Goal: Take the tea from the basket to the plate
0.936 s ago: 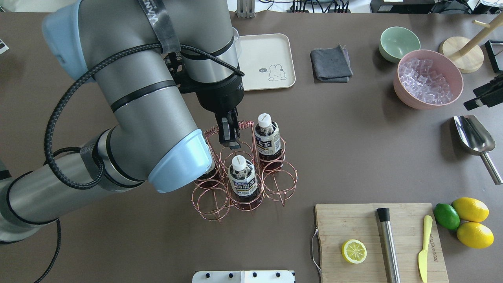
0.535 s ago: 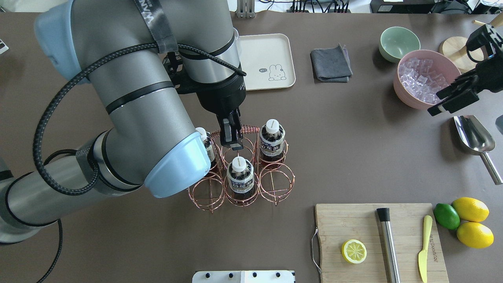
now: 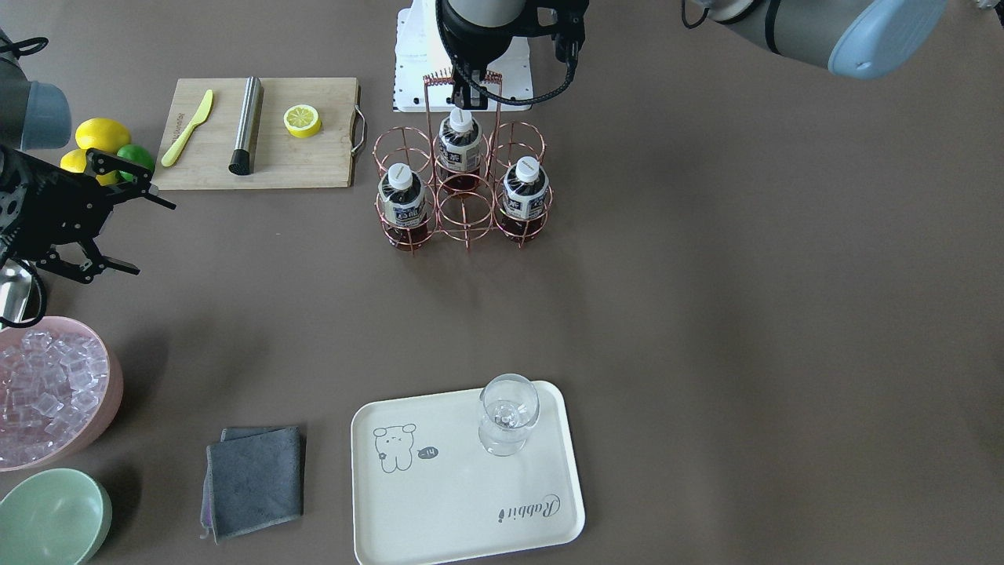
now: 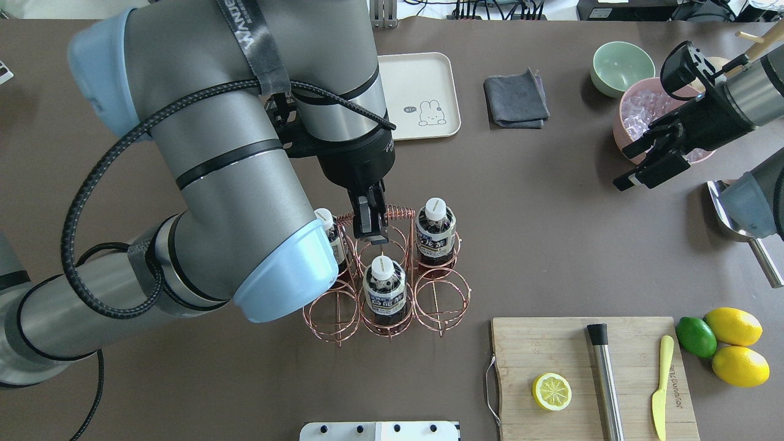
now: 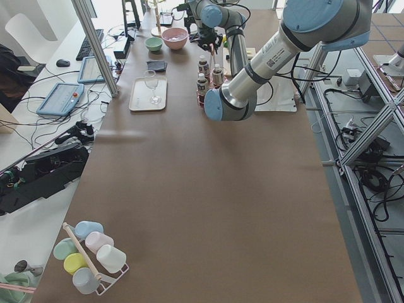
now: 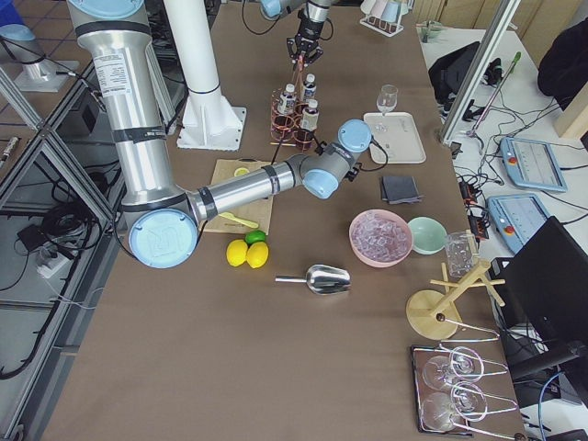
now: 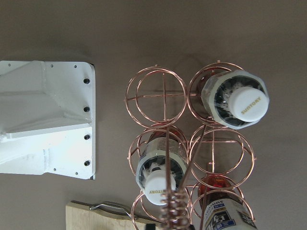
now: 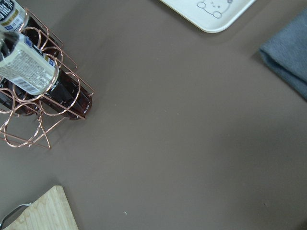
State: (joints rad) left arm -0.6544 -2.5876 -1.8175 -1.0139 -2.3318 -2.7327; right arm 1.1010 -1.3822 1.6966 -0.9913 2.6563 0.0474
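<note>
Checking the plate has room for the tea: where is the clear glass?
In the front-facing view the glass stands upright on the plate, in its upper right corner, away from the grey cloth.

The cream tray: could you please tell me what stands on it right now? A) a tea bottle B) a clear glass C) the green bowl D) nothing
B: a clear glass stands near one corner of the tray, while the tea bottles sit in the wire basket.

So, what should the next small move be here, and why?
Probably bring the right claw, open beside the ice bowl, across to the nearest tea. The left claw holds the basket by its handle, and the plate has no tea yet.
</note>
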